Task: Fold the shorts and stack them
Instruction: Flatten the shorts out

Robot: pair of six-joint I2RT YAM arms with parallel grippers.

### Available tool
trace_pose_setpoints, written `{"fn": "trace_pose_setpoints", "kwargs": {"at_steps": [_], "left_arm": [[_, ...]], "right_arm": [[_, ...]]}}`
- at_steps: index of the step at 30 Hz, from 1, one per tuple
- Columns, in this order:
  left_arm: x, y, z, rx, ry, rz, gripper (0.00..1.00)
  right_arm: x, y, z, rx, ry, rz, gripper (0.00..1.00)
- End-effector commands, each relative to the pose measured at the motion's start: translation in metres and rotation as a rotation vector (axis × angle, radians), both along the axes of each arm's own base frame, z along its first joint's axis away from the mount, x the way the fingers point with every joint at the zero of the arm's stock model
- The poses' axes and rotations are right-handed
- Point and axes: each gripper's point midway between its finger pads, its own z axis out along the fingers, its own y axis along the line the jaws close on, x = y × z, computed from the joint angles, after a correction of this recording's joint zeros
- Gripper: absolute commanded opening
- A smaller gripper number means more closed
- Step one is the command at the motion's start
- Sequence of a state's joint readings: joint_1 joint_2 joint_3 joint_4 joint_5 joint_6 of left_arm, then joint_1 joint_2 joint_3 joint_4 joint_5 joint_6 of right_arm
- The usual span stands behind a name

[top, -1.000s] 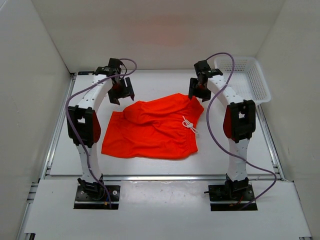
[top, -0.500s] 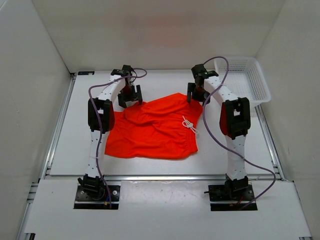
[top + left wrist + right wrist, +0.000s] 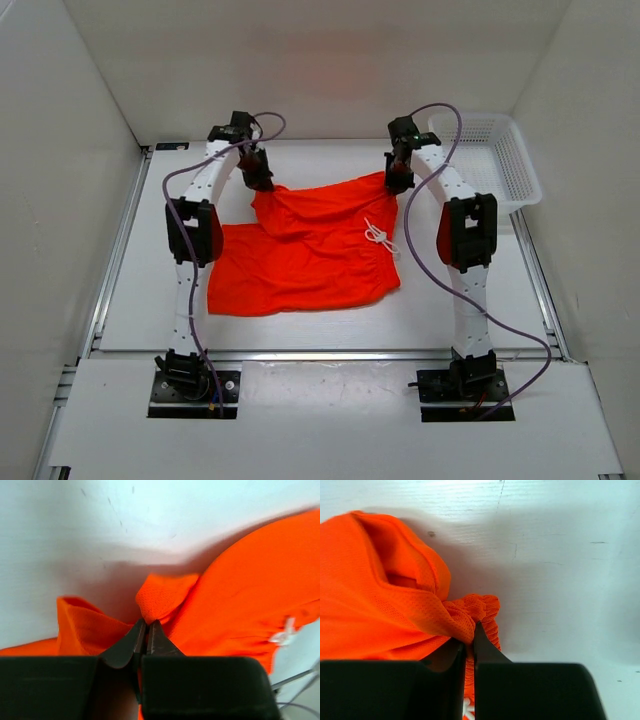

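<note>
The bright orange-red shorts (image 3: 305, 255) lie spread on the white table, their white drawstring (image 3: 379, 237) near the right side. My left gripper (image 3: 257, 180) is shut on the far left corner of the shorts, and in the left wrist view its jaws pinch a fold of the shorts (image 3: 165, 592). At the far right corner my right gripper (image 3: 396, 180) is shut on the gathered waistband (image 3: 482, 610), seen bunched between the jaws in the right wrist view. Both held corners are lifted slightly off the table.
A white mesh basket (image 3: 495, 155) stands at the back right of the table. White walls close in the back and both sides. The arm bases are bolted at the near edge, with purple cables looping along both arms.
Both grippers came down onto the far corners of the shorts and shut on the fabric. The far edge is now pulled up and stretched between them.
</note>
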State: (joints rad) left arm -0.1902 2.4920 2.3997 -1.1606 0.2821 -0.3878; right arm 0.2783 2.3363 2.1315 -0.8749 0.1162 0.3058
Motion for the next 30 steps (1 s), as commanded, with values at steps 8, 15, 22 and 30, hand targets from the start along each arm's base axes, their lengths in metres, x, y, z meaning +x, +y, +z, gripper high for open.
{"fn": "trace_pose_setpoints", "kwargs": {"at_steps": [8, 15, 22, 30], "left_arm": [[0.075, 0.062, 0.2, -0.123, -0.546, 0.268, 0.76], [0.068, 0.094, 0.141, -0.097, -0.391, 0.334, 1.0], [-0.006, 0.127, 0.151, 0.122, -0.348, 0.386, 1.0], [-0.162, 0.14, 0.064, 0.2, -0.011, 0.529, 0.96]], "right_arm": [[0.014, 0.001, 0.083, 0.029, -0.184, 0.046, 0.23], [0.007, -0.002, 0.073, 0.029, -0.17, 0.014, 1.0], [-0.031, 0.001, 0.096, 0.119, -0.184, -0.019, 1.0], [-0.156, 0.001, 0.048, 0.346, 0.024, -0.128, 0.99]]}}
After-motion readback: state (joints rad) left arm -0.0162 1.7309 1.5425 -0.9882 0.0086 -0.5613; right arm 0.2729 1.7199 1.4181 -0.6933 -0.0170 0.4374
